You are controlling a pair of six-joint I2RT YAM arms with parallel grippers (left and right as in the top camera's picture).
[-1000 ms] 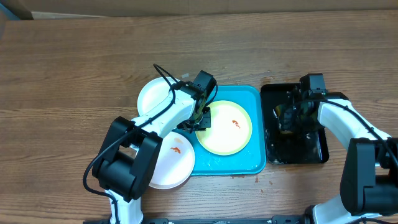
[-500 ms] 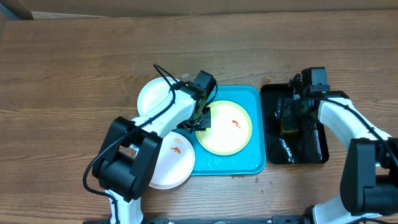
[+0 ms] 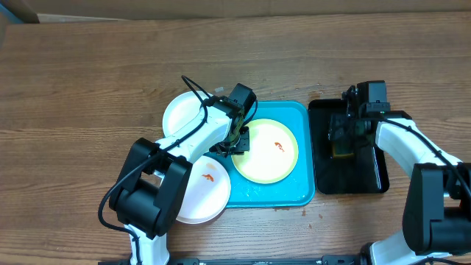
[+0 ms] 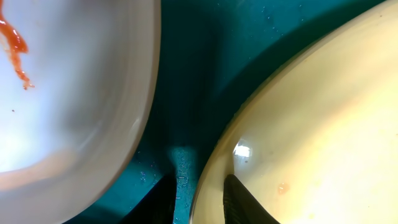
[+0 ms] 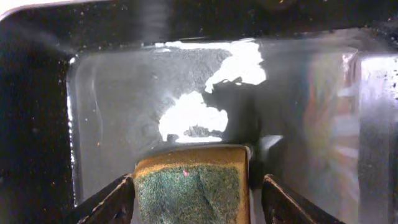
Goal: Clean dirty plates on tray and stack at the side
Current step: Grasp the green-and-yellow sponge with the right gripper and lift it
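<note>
1. Your desk [image 3: 88, 73] carries the turquoise tray [image 3: 303, 193] in the middle. A narrow black tray [image 3: 368, 177] sits just beside it on the right, with a wet sheen on its floor.
2. The pale yellow-green plate [image 3: 266, 151] lies flat inside the turquoise tray, with a small orange-red smear right of its centre.
3. Two white plates lie on the desk left of the tray. One white plate [image 3: 180, 116] is by the tray's far left corner. The other, the smeared white plate [image 3: 202, 193], is by the near left corner, with its edge reaching the tray's rim.
4. Your left arm lies across both white plates and partly hides them in the overhead view.
5. Your left claw [image 4: 200, 202] reaches down at the left edge of the yellow-green plate. Its fingers are close together, one on each side of the rim, not yet pinching it. The smeared white plate sits just across a strip of wet tray floor.
6. Your right arm bends in over the black tray. Your right claw [image 5: 193, 199] points down and is open around a yellow-and-green sponge [image 5: 189, 183] over the far end of that tray.
</note>
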